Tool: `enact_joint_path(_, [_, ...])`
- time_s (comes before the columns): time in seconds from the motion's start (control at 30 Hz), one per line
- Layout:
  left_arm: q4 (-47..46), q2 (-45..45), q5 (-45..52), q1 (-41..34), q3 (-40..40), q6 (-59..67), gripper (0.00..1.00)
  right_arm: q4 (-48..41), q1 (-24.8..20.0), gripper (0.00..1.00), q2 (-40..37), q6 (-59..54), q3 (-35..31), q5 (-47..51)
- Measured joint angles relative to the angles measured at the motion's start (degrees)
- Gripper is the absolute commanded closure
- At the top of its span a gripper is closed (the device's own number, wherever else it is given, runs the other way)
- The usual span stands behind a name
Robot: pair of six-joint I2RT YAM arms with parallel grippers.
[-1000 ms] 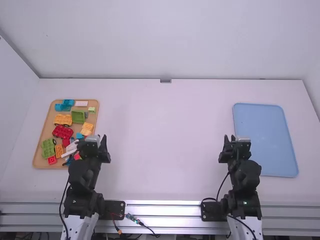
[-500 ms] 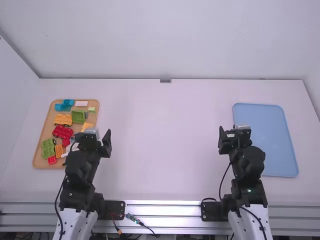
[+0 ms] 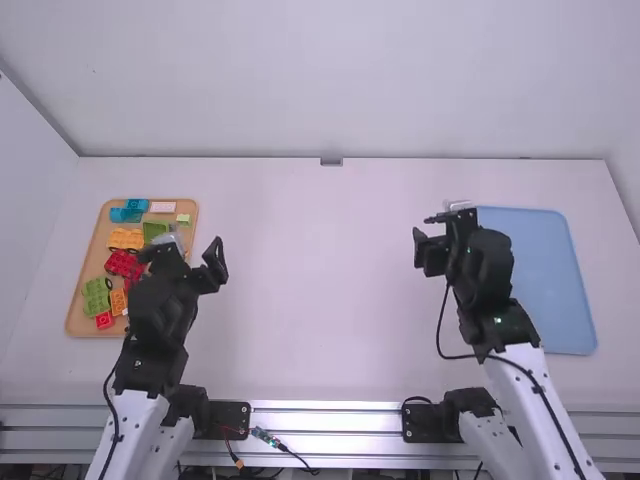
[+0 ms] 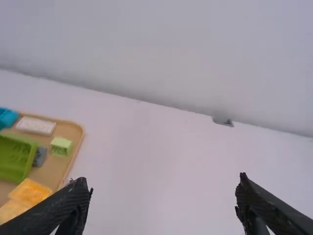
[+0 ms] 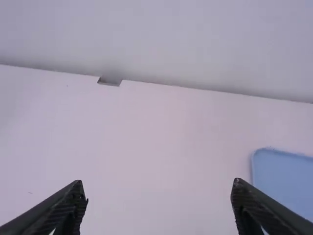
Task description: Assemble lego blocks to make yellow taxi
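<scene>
Both arms have moved farther up the high view since the earlier frames, the right one more and also a bit toward the middle. I have the left gripper [image 3: 184,252] over the table [image 3: 320,290], beside the tan tray [image 3: 76,312], its fingers spread wide with nothing between them. My right gripper [image 3: 445,232] is spread just as wide and empty, near the left edge of the blue tray [image 3: 545,285]. I see the lego blocks in the tan tray: turquoise pieces [image 3: 125,214] and a white block [image 3: 162,207] at the far end, a wheeled yellow-orange piece [image 3: 126,238], a red piece [image 3: 124,264] and a green piece [image 3: 97,296] nearer me. The left arm hides some of the others.
</scene>
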Motion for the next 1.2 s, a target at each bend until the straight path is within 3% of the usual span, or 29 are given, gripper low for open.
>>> enact_joint_path(0.17, [-1.9, 8.5, -3.2, -0.1, 4.6, -4.5, 0.1, -0.1, 1.1, 0.1, 5.9, -0.1, 3.3, 0.5])
enact_joint_path(0.3, [-7.8, 17.9, -4.7, 0.1, 13.0, -8.4, 0.06, -1.1, 1.5, 0.06, 9.6, -0.4, 5.0, 0.8])
enact_joint_path(0.5, [-16.9, 34.9, -5.5, 4.8, 29.4, -15.4, 0.02, -1.6, 2.4, 0.02, 13.0, -1.2, 8.0, 0.9])
enact_joint_path(0.73, [-27.0, 49.9, -6.1, 10.4, 43.2, -19.8, 0.01, -1.8, 2.7, 0.0, 14.5, -1.5, 9.4, 1.1])
enact_joint_path(0.97, [-43.6, 67.7, -5.6, 16.2, 65.8, -21.5, 0.01, -1.8, 2.7, 0.0, 14.6, -1.5, 9.5, 1.1])
enact_joint_path(1.2, [-46.7, 73.8, -5.6, 19.8, 73.9, -24.9, 0.01, -1.8, 2.7, 0.0, 14.6, -1.5, 9.5, 1.2])
